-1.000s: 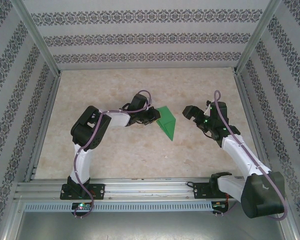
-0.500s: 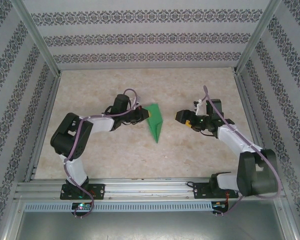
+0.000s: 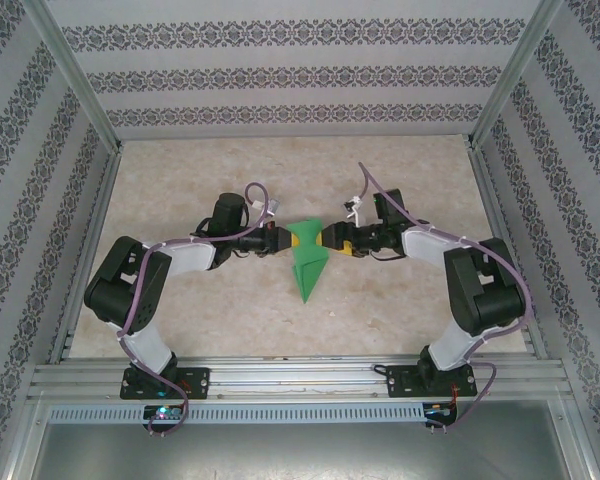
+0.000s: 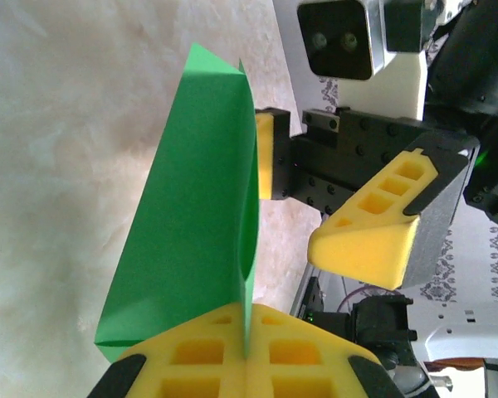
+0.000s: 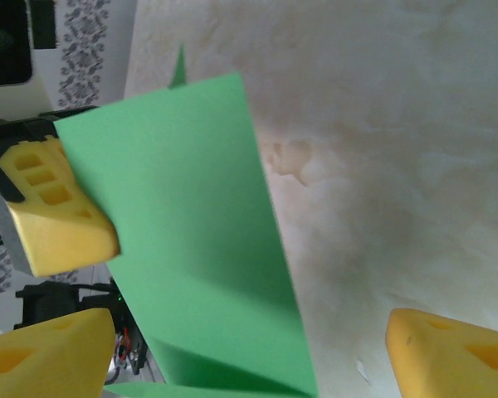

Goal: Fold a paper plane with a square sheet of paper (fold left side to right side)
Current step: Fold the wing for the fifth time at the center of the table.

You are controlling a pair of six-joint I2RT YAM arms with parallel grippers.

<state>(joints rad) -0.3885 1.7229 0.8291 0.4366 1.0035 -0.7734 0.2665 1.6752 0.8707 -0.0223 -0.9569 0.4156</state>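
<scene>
Left gripper point(image 3: 284, 240): its yellow foam fingers point(image 4: 191, 365) are pressed together on the bright green, matte, pointed paper plane point(image 3: 308, 266), pinching the layered edge of its wide end.
Paper plane position: at the middle of the beige marbled worktop point(image 3: 210, 175), between the two grippers. The wide end sits at the fingers and the pointed tip aims toward the arm bases. Whether the tip touches the worktop cannot be told.
Right gripper point(image 3: 331, 240): its yellow foam fingers point(image 5: 448, 352) stand wide apart, one on each side of the plane's wide end and not clamped on it. It faces the left gripper nose to nose.
</scene>
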